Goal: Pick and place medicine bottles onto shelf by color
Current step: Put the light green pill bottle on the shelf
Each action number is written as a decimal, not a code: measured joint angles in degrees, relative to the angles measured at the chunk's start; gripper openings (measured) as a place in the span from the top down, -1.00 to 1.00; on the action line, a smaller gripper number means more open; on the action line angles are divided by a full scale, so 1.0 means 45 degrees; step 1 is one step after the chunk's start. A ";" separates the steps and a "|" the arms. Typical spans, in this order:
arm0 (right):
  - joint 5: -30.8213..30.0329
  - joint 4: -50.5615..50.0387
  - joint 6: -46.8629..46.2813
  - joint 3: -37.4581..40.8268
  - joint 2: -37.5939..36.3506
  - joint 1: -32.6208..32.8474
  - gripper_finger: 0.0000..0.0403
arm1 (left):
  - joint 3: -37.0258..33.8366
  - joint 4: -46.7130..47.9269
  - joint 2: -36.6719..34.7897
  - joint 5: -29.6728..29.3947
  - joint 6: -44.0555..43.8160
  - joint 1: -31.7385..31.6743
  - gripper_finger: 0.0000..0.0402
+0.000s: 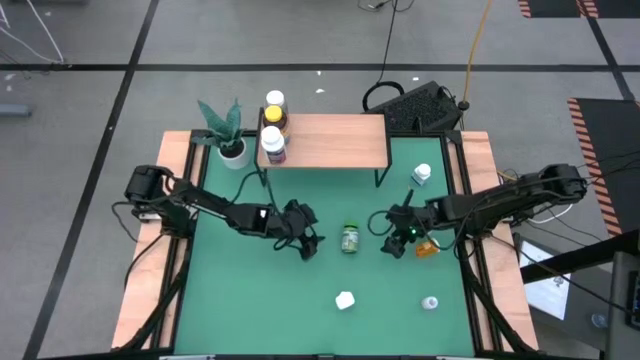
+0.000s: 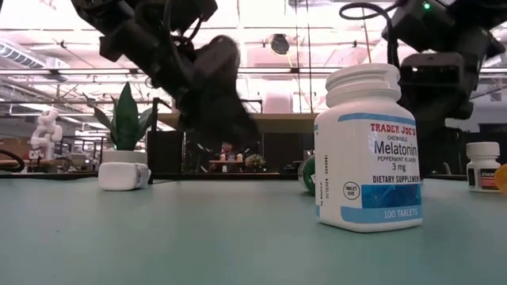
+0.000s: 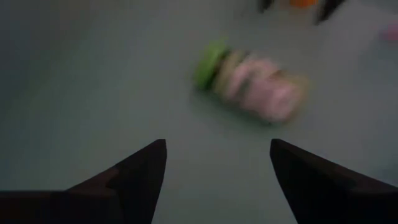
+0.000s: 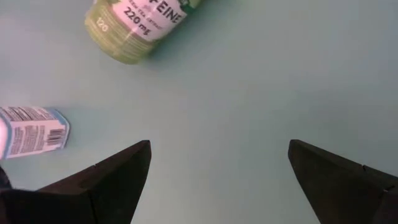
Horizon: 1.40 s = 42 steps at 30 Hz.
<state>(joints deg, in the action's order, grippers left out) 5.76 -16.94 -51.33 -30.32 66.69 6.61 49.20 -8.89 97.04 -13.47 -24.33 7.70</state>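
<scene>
approaching the green bottle [image 1: 350, 239] lying on its side at mid-table, the left gripper [image 1: 309, 240] hangs just beside it with its fingers spread and nothing between them; the left wrist view shows the bottle ahead of the tips, not yet inside the gap. the right gripper [image 1: 397, 243] sits on the bottle's other side, jaws fully spread and empty, with an orange bottle [image 1: 427, 250] near its wrist. judgement: both tools crowd one target, so only one arm should commit while the other holds off. for a sound pick, the left fingers should straddle the bottle across its round body, not along its length, and descend low enough that the pads meet the widest part, since a lying cylinder may roll away under a glancing touch. the shelf [image 1: 330, 140] stands at the table's far side with three bottles grouped at its left end; other white bottles [image 1: 345, 300] remain scattered on the mat.
</scene>
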 joint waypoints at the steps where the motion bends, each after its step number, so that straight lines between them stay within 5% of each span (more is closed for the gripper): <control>1: 0.0004 -0.0277 -0.0013 -0.0192 -0.0002 0.0000 -0.86 | 0.0030 -0.0171 0.0007 0.0190 0.0068 -0.0004 -0.46; 12: -0.0235 0.1419 -0.0159 -0.0486 0.0626 -0.0159 -0.86 | 0.0016 -0.0714 0.0029 0.0241 0.0357 -0.0013 -0.49; 16: 0.0663 0.3605 -0.0196 -0.0486 0.1671 -0.0759 -0.86 | 0.0016 -0.1520 0.0029 -0.1125 0.0458 0.0076 -0.49; 26: 0.0787 0.6998 -0.0272 -0.0786 0.5163 -0.1389 -0.86 | 0.0016 -0.1658 0.0029 -0.1464 0.0872 0.0290 -0.49; 34: 0.1086 0.7057 0.0802 -0.1257 0.5666 -0.1180 -0.86 | 0.0012 -0.1088 0.0029 -0.1467 0.0700 0.0295 -0.49; 42: -0.0422 0.9438 0.3704 -0.1819 0.7178 -0.0932 -0.75 | -0.0010 -0.1927 0.0403 -0.2064 0.1388 0.0297 -0.49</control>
<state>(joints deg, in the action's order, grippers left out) 3.86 25.53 -34.67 -38.51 98.99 2.42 49.16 -17.56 98.85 -22.75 -18.08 9.03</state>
